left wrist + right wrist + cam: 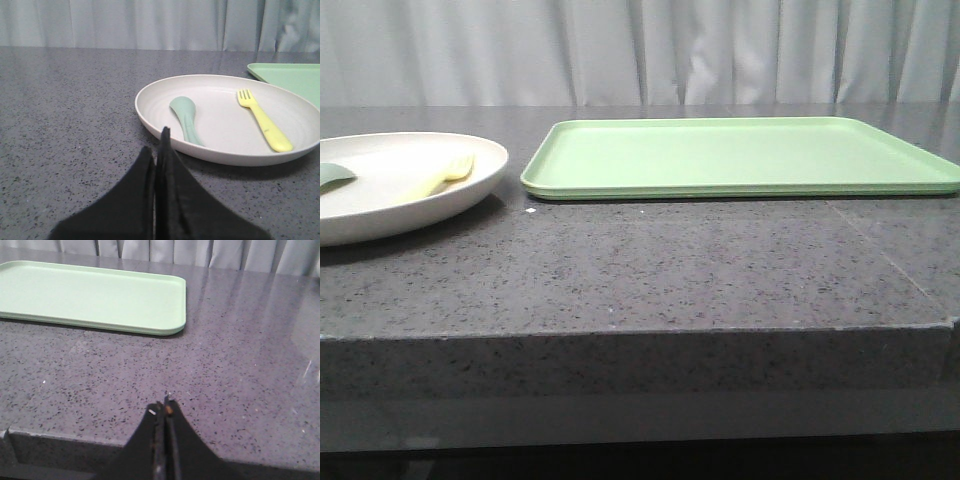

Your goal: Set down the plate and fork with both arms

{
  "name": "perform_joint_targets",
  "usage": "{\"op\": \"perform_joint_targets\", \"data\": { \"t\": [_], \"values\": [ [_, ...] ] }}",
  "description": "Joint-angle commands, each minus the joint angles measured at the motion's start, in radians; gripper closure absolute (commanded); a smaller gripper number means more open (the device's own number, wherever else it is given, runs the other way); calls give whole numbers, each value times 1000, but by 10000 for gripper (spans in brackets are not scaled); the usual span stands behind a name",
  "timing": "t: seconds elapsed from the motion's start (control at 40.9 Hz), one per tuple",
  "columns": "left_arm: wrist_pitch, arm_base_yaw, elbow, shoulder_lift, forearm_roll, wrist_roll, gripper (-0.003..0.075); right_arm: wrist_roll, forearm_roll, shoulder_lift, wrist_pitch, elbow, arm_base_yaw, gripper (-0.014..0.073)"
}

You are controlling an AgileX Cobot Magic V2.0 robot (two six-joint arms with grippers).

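Note:
The cream-white plate (485, 160) sits at the table's left edge in the front view, cut off by the frame. In it lie the pale-yellow fork (445, 177) and a small grey-green utensil (334, 174). The left wrist view shows the plate (150, 117), the fork (264, 121) and the grey-green utensil (186, 118) in full. My left gripper (156, 145) is shut and empty, its tips just short of the plate's near rim. My right gripper (165, 407) is shut and empty over bare table near the front edge. Neither gripper shows in the front view.
A flat light-green tray (740, 155) lies at the back, centre to right, just right of the plate; it also shows in the right wrist view (95, 292) and at the edge of the left wrist view (290, 77). The grey speckled tabletop (670, 270) has a front edge (640, 335). Curtains hang behind.

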Motion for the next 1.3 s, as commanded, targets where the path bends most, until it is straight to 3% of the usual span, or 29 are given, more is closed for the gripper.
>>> {"op": "perform_joint_targets", "data": {
  "t": [0.0,0.881,1.273],
  "values": [
    [-83,4,6,-21,-7,-11,738,-8,-1,-16,-88,-3,-5,710],
    [-83,4,6,-21,-7,-11,738,-8,-1,-16,-91,-3,-5,710],
    [-187,4,6,-21,-7,-11,738,-8,10,-16,-186,-4,-5,710]
  ]
}}
